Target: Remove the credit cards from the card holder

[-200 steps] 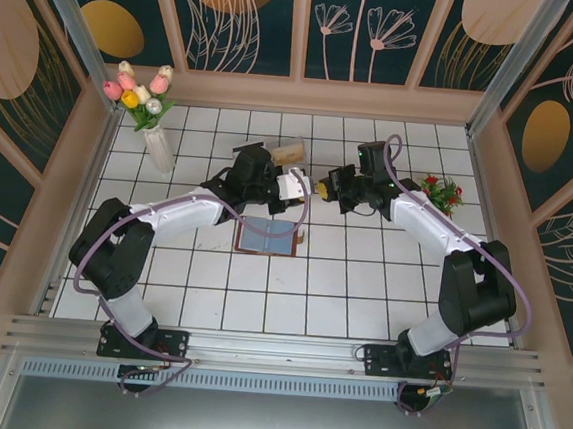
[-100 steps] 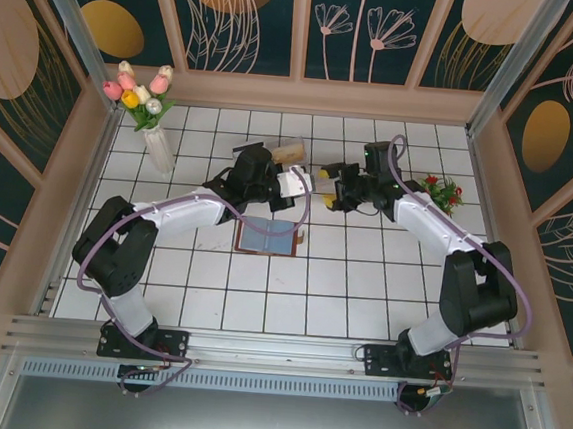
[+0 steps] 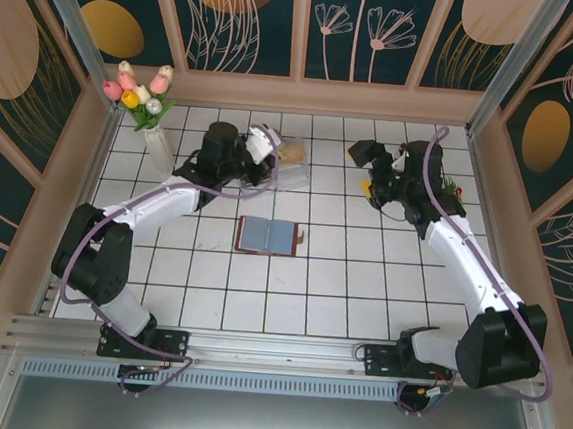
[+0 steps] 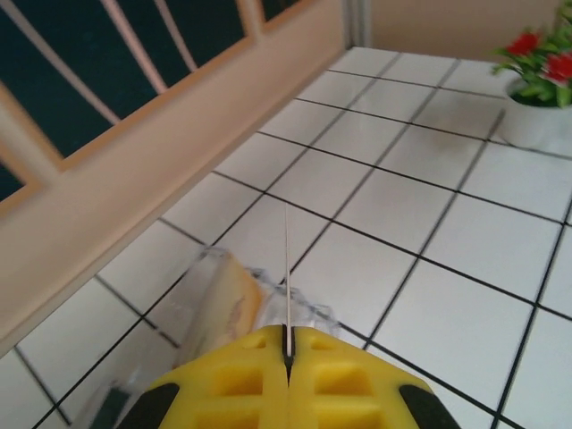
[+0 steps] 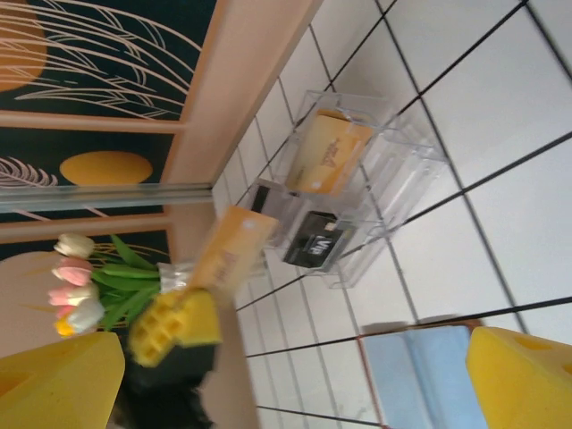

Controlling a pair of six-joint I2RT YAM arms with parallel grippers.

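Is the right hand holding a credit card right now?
No, the right hand has its yellow fingers spread wide apart with nothing gripped between them.

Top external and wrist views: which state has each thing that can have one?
card holder: open, lying flat.
left gripper: shut on a credit card.
right gripper: open, empty.
clear tray: one tan card, one dark card, one grey card inside.

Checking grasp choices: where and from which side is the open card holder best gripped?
Probably its right rim, from the right: the card holder lies open and flat, so only an edge can be pinched, and the right end effector is open.
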